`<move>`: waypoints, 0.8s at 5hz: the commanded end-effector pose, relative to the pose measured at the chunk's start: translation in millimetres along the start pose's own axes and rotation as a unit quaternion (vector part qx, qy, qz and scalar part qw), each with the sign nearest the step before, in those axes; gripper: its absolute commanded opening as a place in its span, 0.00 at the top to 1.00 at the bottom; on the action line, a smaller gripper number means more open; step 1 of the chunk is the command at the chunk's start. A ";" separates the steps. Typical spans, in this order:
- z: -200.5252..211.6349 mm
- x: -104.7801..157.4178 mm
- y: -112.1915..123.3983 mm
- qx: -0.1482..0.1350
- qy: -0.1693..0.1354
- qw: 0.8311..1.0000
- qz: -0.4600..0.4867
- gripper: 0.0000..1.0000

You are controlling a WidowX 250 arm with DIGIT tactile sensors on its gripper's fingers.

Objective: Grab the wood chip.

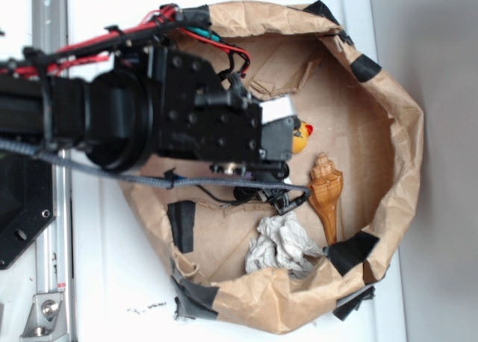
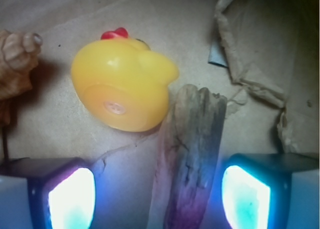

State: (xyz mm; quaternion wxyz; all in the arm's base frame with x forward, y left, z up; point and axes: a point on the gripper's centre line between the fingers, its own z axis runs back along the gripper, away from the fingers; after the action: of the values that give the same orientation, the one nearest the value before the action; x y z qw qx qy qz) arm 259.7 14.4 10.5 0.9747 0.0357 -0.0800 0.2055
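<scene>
Gripper (image 2: pixel 157 194): spread wide, nothing held, fingers (image 2: pixel 70 199) either side of the chip. Wood chip (image 2: pixel 187 159): flat on brown paper, touching the yellow duck (image 2: pixel 122 84); judged light, stiff, rough, brittle-edged; best pinched across its narrow width, clear of the duck.

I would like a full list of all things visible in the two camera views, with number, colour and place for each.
wood chip: 1, grey-brown, lying between the open gripper fingers, touching the duck's lower right side.
rubber duck: 1, yellow with a red tuft, on its side beside the chip.
seashell: 1, orange-brown spiral, near the duck.
crumpled cloth: 1, grey-white, on the bin floor.
paper bin: 1, brown, with black tape patches, holding everything.
torn paper strips: a few, brown, upper right in the wrist view.
table: 1, white, under the bin.
gripper: 1, black, open, straddling the chip.
</scene>
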 end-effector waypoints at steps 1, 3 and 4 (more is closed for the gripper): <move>-1.1 -6.7 19.7 -0.003 0.015 1.000 0.011 1.00; -1.5 -1.3 23.8 0.000 0.020 1.000 0.003 1.00; 11.5 6.6 25.4 0.023 0.009 0.999 -0.020 1.00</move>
State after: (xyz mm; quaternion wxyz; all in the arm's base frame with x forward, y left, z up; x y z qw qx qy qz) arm 253.0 28.2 16.8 0.9808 0.0569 -0.0563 0.1777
